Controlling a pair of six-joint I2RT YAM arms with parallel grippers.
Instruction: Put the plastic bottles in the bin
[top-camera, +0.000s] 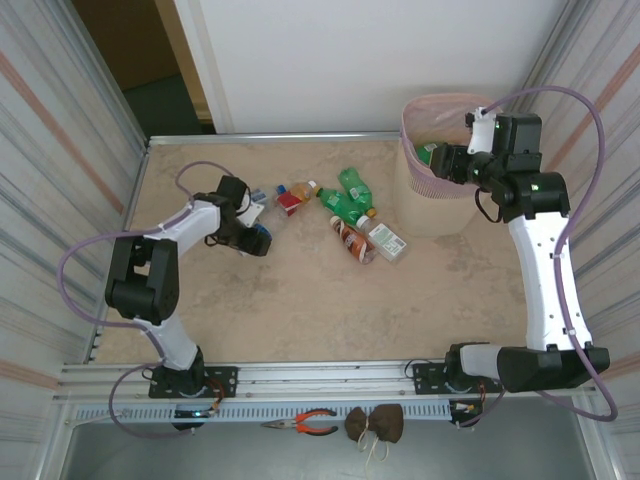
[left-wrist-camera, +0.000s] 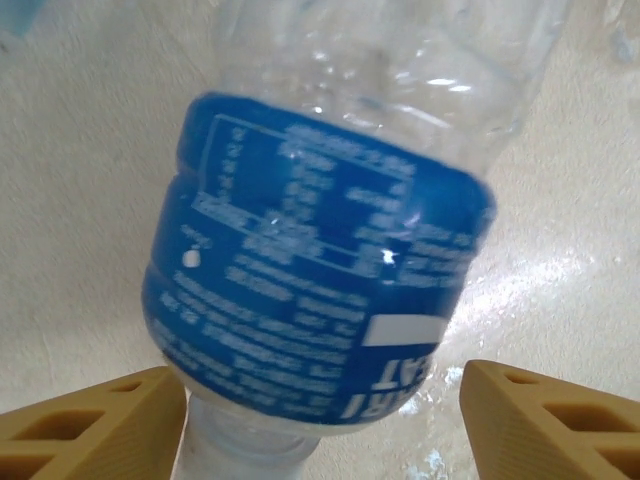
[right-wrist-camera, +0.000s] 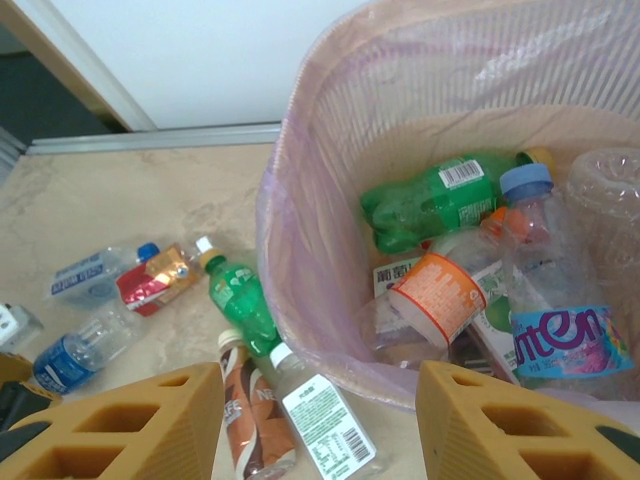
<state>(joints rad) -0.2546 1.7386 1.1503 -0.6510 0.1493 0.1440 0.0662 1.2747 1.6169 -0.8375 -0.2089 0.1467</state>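
A clear bottle with a blue label (left-wrist-camera: 320, 260) lies on the table between the fingers of my left gripper (left-wrist-camera: 322, 385). Its left finger is against the bottle and a gap shows at the right finger (left-wrist-camera: 545, 420). From above, this gripper (top-camera: 250, 236) is at the table's left with the blue-label bottle (top-camera: 260, 241). More plastic bottles lie mid-table: a red-label one (top-camera: 291, 198), green ones (top-camera: 350, 196), a brown one (top-camera: 353, 241) and a white-label one (top-camera: 386, 241). My right gripper (right-wrist-camera: 320, 385) hangs open and holds nothing above the pink bin's rim (right-wrist-camera: 300, 300). Several bottles lie inside the bin (top-camera: 432, 190).
Corrugated walls run close along the left and right table edges. Pliers (top-camera: 316, 422) and a brown pouch (top-camera: 375, 424) lie on the tray in front of the arm bases. A small clear bottle (top-camera: 262, 198) lies just beyond my left gripper.
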